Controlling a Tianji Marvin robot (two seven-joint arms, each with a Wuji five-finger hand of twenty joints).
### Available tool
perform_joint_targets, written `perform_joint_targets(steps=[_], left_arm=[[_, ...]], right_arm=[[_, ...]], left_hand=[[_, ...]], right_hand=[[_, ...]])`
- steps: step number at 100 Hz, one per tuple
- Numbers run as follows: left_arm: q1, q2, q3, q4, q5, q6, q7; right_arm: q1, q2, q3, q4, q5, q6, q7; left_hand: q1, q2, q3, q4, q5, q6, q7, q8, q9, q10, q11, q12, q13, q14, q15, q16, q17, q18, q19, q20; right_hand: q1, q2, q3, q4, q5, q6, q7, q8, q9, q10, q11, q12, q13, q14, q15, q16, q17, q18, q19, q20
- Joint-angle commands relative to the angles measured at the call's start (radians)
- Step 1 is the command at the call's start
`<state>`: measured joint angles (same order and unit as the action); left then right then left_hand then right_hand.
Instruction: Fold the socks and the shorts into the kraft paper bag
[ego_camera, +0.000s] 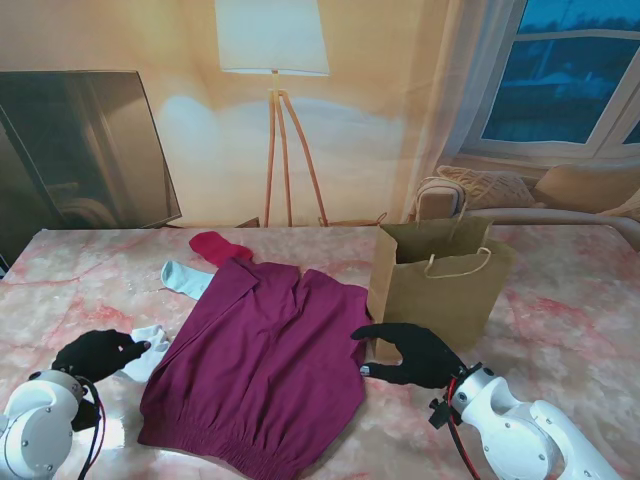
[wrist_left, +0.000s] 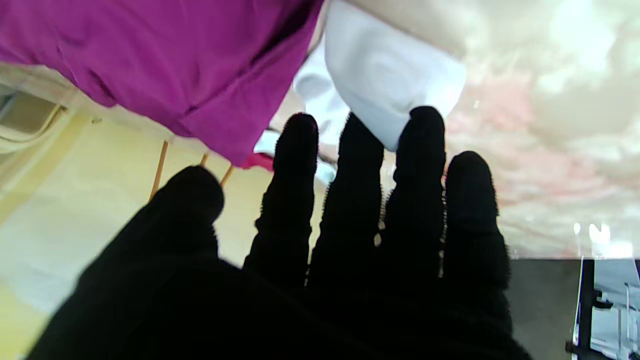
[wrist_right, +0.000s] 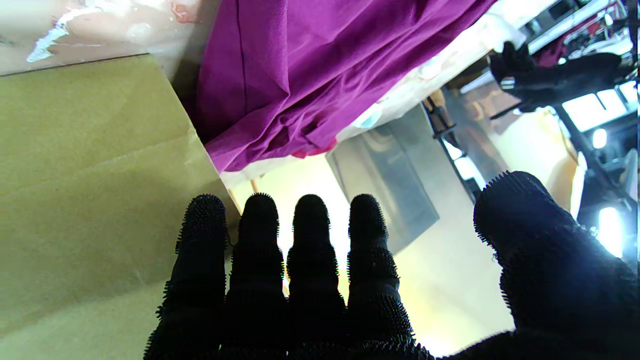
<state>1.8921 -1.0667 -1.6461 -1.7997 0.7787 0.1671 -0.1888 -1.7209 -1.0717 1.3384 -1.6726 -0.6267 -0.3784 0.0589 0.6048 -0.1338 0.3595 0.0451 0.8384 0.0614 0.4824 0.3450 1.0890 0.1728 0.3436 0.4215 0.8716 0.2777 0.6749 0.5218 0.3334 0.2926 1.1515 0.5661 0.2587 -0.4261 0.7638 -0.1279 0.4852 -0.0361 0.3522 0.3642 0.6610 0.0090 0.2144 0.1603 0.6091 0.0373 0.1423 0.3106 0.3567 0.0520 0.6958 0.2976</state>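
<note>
Magenta shorts lie spread flat in the middle of the table, also seen in the wrist views. A white sock lies at their left edge, its end at the fingertips of my open left hand. A pale blue sock and a red sock lie farther from me. The kraft paper bag stands upright on the right. My right hand is open, between the shorts' right edge and the bag's base.
The marble table top runs wide to the right of the bag. A floor lamp, a dark screen and a sofa stand behind the table's far edge.
</note>
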Motion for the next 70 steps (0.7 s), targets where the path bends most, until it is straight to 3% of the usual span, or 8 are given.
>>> perform_joint_targets(steps=[1, 15, 25, 36, 43, 55, 60, 70], left_arm=[[-0.043, -0.006, 0.009, 0.017, 0.016, -0.013, 0.021], [-0.102, -0.008, 0.031, 0.055, 0.037, -0.007, 0.050], [-0.127, -0.003, 0.032, 0.057, 0.021, 0.006, 0.012], [-0.132, 0.004, 0.025, 0.035, -0.042, 0.021, -0.060], [-0.125, 0.014, 0.016, 0.003, -0.058, 0.039, -0.139], [-0.109, 0.034, -0.004, -0.048, -0.061, 0.071, -0.260], [-0.102, 0.039, -0.012, -0.063, -0.061, 0.081, -0.295], [-0.080, 0.044, -0.026, -0.093, -0.067, 0.096, -0.328]], right_arm=[[-0.004, -0.002, -0.004, 0.002, 0.001, 0.003, 0.002], [-0.003, -0.002, -0.004, 0.002, 0.002, 0.006, 0.006], [-0.005, -0.002, 0.000, 0.000, 0.001, 0.009, 0.007], [-0.008, -0.002, 0.005, 0.000, 0.000, 0.012, 0.004], [-0.008, -0.003, 0.006, 0.001, 0.001, 0.014, 0.003], [-0.006, -0.003, 0.005, 0.004, 0.004, 0.017, 0.004], [-0.006, -0.003, 0.003, 0.005, 0.004, 0.016, 0.002], [-0.004, -0.004, -0.001, 0.008, 0.004, 0.012, -0.004]], left_hand=[[-0.032, -0.070, 0.119, -0.048, 0.044, -0.042, 0.065, 0.024, 0.046, -0.044, 0.039, 0.032, 0.046, -0.026, 0.057, 0.025, 0.023, 0.016, 0.053, 0.029], [-0.014, -0.189, 0.171, -0.102, 0.074, -0.124, 0.150, -0.017, 0.034, -0.080, 0.067, 0.083, 0.051, -0.040, 0.082, 0.063, 0.042, 0.023, 0.073, 0.034], [-0.045, -0.063, -0.041, -0.055, 0.130, -0.095, 0.140, -0.030, -0.042, -0.074, 0.102, 0.208, -0.012, -0.018, 0.072, 0.160, 0.004, 0.033, 0.060, 0.039], [-0.019, 0.017, -0.210, -0.029, 0.156, -0.015, 0.119, -0.021, 0.074, -0.009, 0.076, 0.140, 0.074, 0.010, 0.095, 0.144, 0.064, 0.045, 0.122, 0.061], [-0.013, 0.049, -0.257, -0.014, 0.164, 0.023, 0.126, -0.015, 0.161, -0.017, 0.101, 0.103, 0.147, 0.010, 0.146, 0.111, 0.128, 0.047, 0.177, 0.073], [-0.003, 0.118, -0.317, -0.009, 0.146, 0.055, 0.128, -0.025, 0.284, -0.029, 0.164, 0.039, 0.304, -0.025, 0.290, 0.024, 0.286, 0.040, 0.327, 0.066], [-0.017, 0.132, -0.331, -0.007, 0.118, 0.064, 0.094, -0.036, 0.288, 0.011, 0.147, -0.002, 0.396, -0.104, 0.426, 0.001, 0.415, 0.006, 0.430, 0.017], [-0.044, 0.130, -0.347, -0.004, 0.055, 0.054, 0.020, -0.053, 0.202, 0.052, 0.092, -0.086, 0.406, -0.196, 0.592, -0.034, 0.538, -0.055, 0.517, -0.076]], right_hand=[[-0.023, 0.008, -0.028, 0.041, -0.012, -0.021, -0.004, 0.006, -0.022, -0.024, 0.010, 0.011, -0.005, -0.023, 0.010, 0.013, -0.007, 0.000, 0.030, 0.037], [-0.022, 0.009, -0.028, 0.040, -0.011, -0.023, -0.003, 0.006, -0.021, -0.024, 0.011, 0.011, -0.006, -0.022, 0.010, 0.013, -0.008, 0.001, 0.030, 0.037], [-0.023, 0.011, -0.029, 0.040, -0.012, -0.023, -0.004, 0.006, -0.020, -0.025, 0.012, 0.012, -0.005, -0.022, 0.010, 0.013, -0.008, 0.000, 0.031, 0.037], [-0.022, 0.013, -0.030, 0.040, -0.010, -0.023, -0.003, 0.006, -0.019, -0.024, 0.012, 0.012, -0.005, -0.020, 0.011, 0.014, -0.008, 0.000, 0.031, 0.037], [-0.021, 0.014, -0.030, 0.041, -0.008, -0.024, -0.002, 0.006, -0.020, -0.023, 0.012, 0.012, -0.004, -0.016, 0.011, 0.014, -0.007, 0.001, 0.031, 0.038], [-0.019, 0.015, -0.030, 0.041, -0.005, -0.026, 0.000, 0.007, -0.019, -0.023, 0.013, 0.012, -0.003, -0.013, 0.014, 0.016, -0.008, 0.004, 0.032, 0.038], [-0.021, 0.017, -0.031, 0.041, -0.006, -0.026, 0.000, 0.007, -0.020, -0.024, 0.013, 0.013, -0.003, -0.015, 0.015, 0.017, -0.008, 0.005, 0.034, 0.039], [-0.021, 0.018, -0.031, 0.041, -0.005, -0.026, 0.001, 0.007, -0.020, -0.024, 0.014, 0.013, -0.001, -0.011, 0.016, 0.018, -0.008, 0.009, 0.037, 0.041]])
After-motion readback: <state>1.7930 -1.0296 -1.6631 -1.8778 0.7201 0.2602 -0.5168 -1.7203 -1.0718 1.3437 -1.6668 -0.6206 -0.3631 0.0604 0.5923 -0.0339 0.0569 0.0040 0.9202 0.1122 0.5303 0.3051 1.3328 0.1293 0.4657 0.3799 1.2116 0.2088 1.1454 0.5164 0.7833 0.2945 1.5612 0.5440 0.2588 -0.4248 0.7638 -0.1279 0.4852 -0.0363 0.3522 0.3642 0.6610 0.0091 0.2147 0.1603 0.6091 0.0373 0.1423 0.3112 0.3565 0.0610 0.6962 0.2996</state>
